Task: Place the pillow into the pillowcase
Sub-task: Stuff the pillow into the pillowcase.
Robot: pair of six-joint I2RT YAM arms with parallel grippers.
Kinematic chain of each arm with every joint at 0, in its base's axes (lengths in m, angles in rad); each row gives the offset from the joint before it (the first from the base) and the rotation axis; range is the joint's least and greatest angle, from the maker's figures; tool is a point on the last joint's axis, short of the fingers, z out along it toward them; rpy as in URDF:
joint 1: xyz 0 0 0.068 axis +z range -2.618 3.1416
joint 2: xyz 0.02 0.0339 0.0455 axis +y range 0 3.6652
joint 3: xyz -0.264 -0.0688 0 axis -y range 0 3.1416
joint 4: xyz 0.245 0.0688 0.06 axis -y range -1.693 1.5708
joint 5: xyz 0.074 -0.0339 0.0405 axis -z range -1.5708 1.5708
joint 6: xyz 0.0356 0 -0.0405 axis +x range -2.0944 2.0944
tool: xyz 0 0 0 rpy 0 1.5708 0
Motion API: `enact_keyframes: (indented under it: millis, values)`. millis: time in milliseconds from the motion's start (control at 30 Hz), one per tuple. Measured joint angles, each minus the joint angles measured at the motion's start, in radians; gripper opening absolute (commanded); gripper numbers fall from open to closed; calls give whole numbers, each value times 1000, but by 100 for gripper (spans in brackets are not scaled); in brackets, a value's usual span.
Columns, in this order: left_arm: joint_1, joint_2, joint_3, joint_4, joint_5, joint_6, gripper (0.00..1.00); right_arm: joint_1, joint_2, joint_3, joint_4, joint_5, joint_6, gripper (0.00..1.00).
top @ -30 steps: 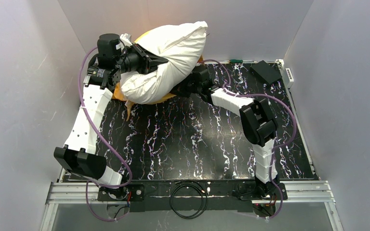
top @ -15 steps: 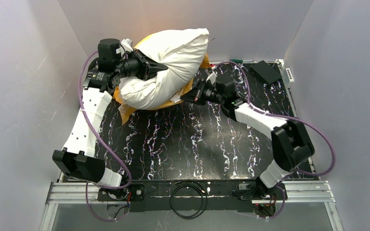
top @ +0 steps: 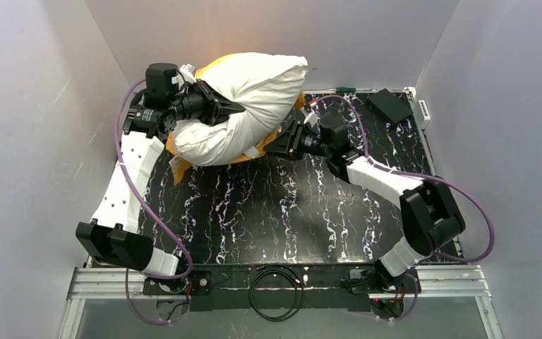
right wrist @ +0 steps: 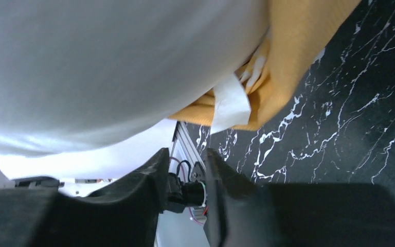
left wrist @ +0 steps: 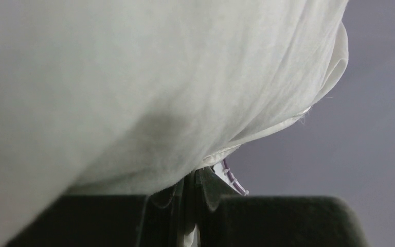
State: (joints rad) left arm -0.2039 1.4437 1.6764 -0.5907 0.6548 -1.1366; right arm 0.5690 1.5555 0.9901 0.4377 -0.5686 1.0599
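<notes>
The off-white pillow (top: 250,95) hangs bunched from my left gripper over the back left of the table, on top of the orange pillowcase (top: 181,161), which shows only at its edges. My left gripper (top: 238,108) is shut on a fold of the pillow's upper side. In the left wrist view the pillow (left wrist: 133,77) fills the frame above the closed left gripper (left wrist: 191,180). My right gripper (top: 277,146) sits low at the pillow's right front edge, open, with nothing between its fingers. The right wrist view shows the right gripper (right wrist: 187,162) below the pillow (right wrist: 108,67), the pillowcase (right wrist: 298,56) and its white tag (right wrist: 231,105).
A black box (top: 389,106) and a white strip (top: 421,109) sit at the back right corner, with a green-handled tool (top: 344,89) by the back wall. A coiled cable (top: 275,289) lies on the frame between the arm bases. Grey walls close in on three sides.
The right gripper has pulled out from under the pillow toward the right and its jaws have parted. The left gripper has kept its hold; the pillow has sunk slightly.
</notes>
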Motion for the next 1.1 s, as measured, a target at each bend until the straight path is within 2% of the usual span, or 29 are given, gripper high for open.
enact_keyframes:
  millis: [167, 567, 733, 800, 900, 1033, 1100]
  values:
    - [0, -2, -6, 11, 1, -2, 0, 0, 90, 78, -45, 35, 37, 52]
    - [0, -13, -27, 32, 5, -13, 0, 15, 288, 193, -63, 123, 158, 54]
    - [0, -14, -30, 44, 6, -18, 0, 22, 381, 288, -64, 142, 197, 54]
    - [0, -14, -31, 48, 5, -20, 0, 24, 414, 328, -65, 148, 209, 47]
    - [2, -14, -32, 58, 4, -21, 0, 28, 447, 372, -75, 159, 223, 24]
    - [4, -14, -34, 59, 3, -20, 0, 31, 460, 423, -145, 171, 201, 4]
    - [4, -14, -34, 58, 2, -20, 0, 32, 457, 437, -188, 171, 156, 1]
